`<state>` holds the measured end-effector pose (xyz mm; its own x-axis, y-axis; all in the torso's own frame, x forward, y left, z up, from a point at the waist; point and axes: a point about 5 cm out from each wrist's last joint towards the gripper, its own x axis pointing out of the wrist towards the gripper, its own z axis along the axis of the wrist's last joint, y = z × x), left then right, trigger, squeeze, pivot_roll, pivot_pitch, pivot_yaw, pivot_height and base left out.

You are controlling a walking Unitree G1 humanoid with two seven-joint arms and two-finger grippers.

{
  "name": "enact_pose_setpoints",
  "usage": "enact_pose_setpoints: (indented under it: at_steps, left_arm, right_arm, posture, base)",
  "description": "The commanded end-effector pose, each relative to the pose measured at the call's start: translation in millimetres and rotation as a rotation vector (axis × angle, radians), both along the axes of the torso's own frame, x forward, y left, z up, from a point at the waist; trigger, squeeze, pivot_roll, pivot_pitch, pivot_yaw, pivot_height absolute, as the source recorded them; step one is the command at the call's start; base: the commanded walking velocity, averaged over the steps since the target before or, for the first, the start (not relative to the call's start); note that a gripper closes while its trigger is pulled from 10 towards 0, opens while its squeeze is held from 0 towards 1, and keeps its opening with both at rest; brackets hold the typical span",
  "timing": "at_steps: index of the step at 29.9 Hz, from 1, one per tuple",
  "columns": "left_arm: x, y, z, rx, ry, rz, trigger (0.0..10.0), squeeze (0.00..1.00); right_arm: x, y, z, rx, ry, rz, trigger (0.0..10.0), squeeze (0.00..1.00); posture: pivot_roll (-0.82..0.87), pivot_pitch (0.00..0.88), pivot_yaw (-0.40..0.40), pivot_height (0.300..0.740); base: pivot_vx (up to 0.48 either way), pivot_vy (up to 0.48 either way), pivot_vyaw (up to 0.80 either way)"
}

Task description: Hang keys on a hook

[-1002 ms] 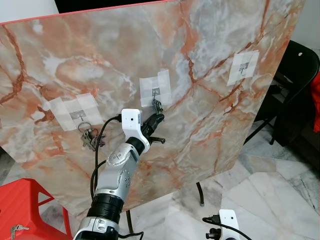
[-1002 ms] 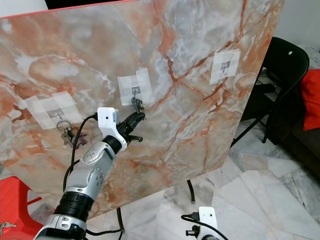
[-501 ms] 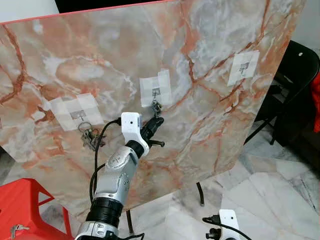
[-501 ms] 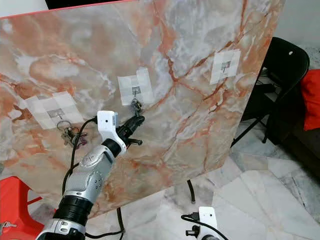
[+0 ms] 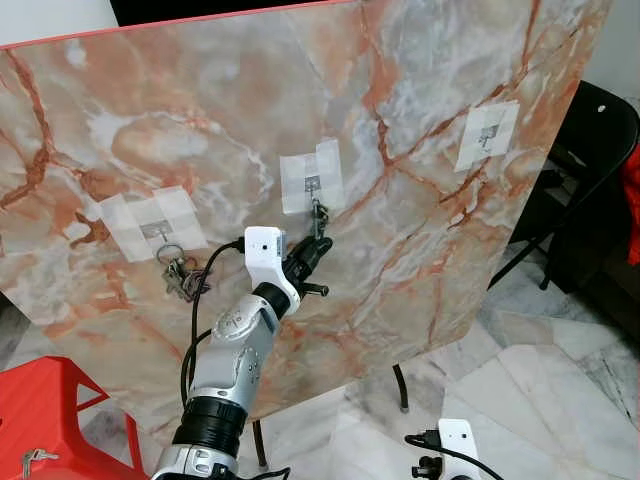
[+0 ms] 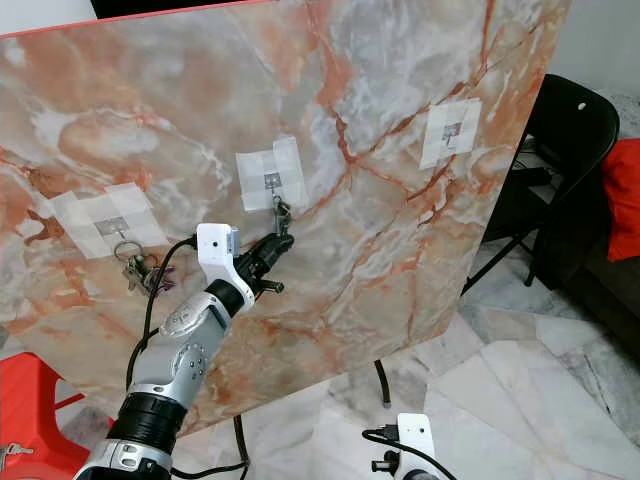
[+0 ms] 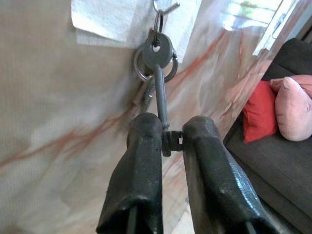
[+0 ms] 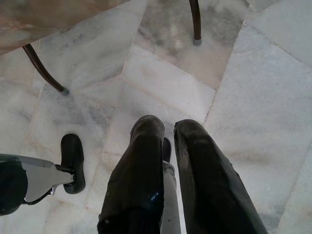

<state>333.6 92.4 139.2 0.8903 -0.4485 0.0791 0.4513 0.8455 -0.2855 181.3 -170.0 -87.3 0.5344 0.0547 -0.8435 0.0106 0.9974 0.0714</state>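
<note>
A marble-patterned board [image 5: 420,230] stands tilted before me with three taped hooks. A key bunch [image 5: 319,214] hangs from the middle hook [image 5: 312,183]. My left gripper [image 5: 318,252] is just below it, shut on the tip of the long key [image 7: 159,92]. In the left wrist view the key ring [image 7: 155,53] sits on the hook [image 7: 163,7] and the fingers [image 7: 144,141] pinch the key's end. Another key bunch [image 5: 180,274] hangs on the left hook [image 5: 153,231]. The right hook [image 5: 487,131] is bare. My right gripper [image 8: 168,127] hangs idle over the floor, fingers together.
A black folding chair [image 5: 592,150] stands behind the board's right edge, with something red [image 5: 631,200] beyond it. A red stool [image 5: 50,410] with a small key [image 5: 30,461] on it sits at the lower left. The board's metal legs [image 5: 401,386] rest on the marble floor [image 5: 540,400].
My left gripper has dropped slightly lower, still holding the key. The bunch now hangs stretched straight below the middle hook.
</note>
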Motion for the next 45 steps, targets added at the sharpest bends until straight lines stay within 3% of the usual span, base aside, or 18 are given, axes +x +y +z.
enact_pose_setpoints:
  at_steps: [1,10,13,14,15,21,25,28,30,32,33,35,38,40,45]
  left_arm:
    - [-2.4,1.0,-1,0.017,-0.002,-0.019,10.0,1.0]
    - [-9.4,7.6,-13,0.111,0.007,-0.029,10.0,1.0]
    - [-13.6,19.0,-30,0.17,0.054,-0.002,10.0,1.0]
    - [-14.7,22.2,-35,0.188,0.069,0.006,10.0,0.76]
    - [-15.3,27.3,-41,0.199,0.088,0.029,10.0,0.0]
    - [-22.4,51.8,-77,0.263,0.218,0.118,10.0,0.0]
    - [-36.9,72.6,-111,0.409,0.336,0.148,10.0,0.0]
    - [-44.3,80.8,-125,0.456,0.387,0.162,10.0,0.0]
    - [-63.0,98.5,-150,0.509,0.509,0.214,10.0,0.0]
    - [-70.3,103.2,-159,0.527,0.554,0.228,10.0,0.0]
    - [-81.0,107.2,-170,0.571,0.608,0.233,10.0,0.0]
    - [-89.6,115.4,-176,0.627,0.629,0.252,10.0,0.0]
    - [-88.2,128.9,-172,0.565,0.629,0.343,10.0,0.0]
    - [-89.6,130.6,-174,0.576,0.644,0.343,10.0,0.0]
    - [-122.4,136.8,-199,0.522,0.854,0.396,10.0,0.0]
  right_arm:
    - [0.8,0.8,0,0.007,0.0,-0.009,10.0,0.0]
    - [0.6,0.9,0,0.007,0.0,-0.009,10.0,0.0]
    - [0.6,0.6,0,0.003,0.0,-0.006,10.0,0.0]
    - [0.6,0.5,0,0.001,-0.001,-0.004,10.0,0.0]
    - [0.5,0.5,0,0.0,0.0,-0.008,10.0,0.0]
    - [0.1,1.1,0,0.001,0.001,-0.017,10.0,0.0]
    - [-0.1,1.3,0,0.001,0.002,-0.022,10.0,0.0]
    - [-0.2,1.6,0,0.002,0.002,-0.024,10.0,0.0]
    - [-0.4,1.8,0,0.003,0.002,-0.03,10.0,0.0]
    - [-0.4,1.7,0,0.002,0.001,-0.031,10.0,0.0]
    - [-0.5,1.5,-1,0.001,0.002,-0.03,10.0,0.0]
    - [-0.9,1.8,-1,-0.001,0.004,-0.029,10.0,0.0]
    - [-1.7,2.0,-1,0.002,0.001,-0.046,10.0,0.0]
    - [-1.6,1.8,-1,0.001,0.002,-0.048,10.0,0.0]
    - [-1.9,2.7,-1,-0.001,0.009,-0.063,10.0,0.0]
  posture:
    - [0.0,0.0,-0.011,0.74]
    - [0.0,0.0,-0.008,0.74]
    - [0.01,0.0,-0.01,0.74]
    - [0.01,0.0,-0.01,0.74]
    - [0.01,0.0,-0.009,0.74]
    - [0.0,0.0,-0.005,0.74]
    - [0.01,0.0,-0.004,0.74]
    - [0.0,0.0,-0.004,0.74]
    - [0.0,0.0,0.0,0.74]
    - [0.0,0.0,0.0,0.74]
    - [0.01,0.0,0.0,0.74]
    - [0.0,0.0,0.004,0.74]
    - [-0.01,0.0,0.013,0.74]
    - [0.01,0.0,0.009,0.74]
    - [-0.01,0.0,0.011,0.74]
  base:
    - [0.0,0.0,0.0]
    - [0.0,0.0,0.0]
    - [0.0,0.0,0.0]
    - [0.0,0.0,0.0]
    - [0.0,0.0,0.0]
    - [0.0,0.0,0.0]
    - [0.0,0.0,0.0]
    - [0.0,0.0,0.0]
    - [0.0,0.0,0.0]
    - [0.0,0.0,0.0]
    - [0.0,0.0,0.0]
    - [0.0,0.0,0.0]
    - [0.0,0.0,0.0]
    - [0.0,0.0,0.0]
    - [0.0,0.0,0.0]
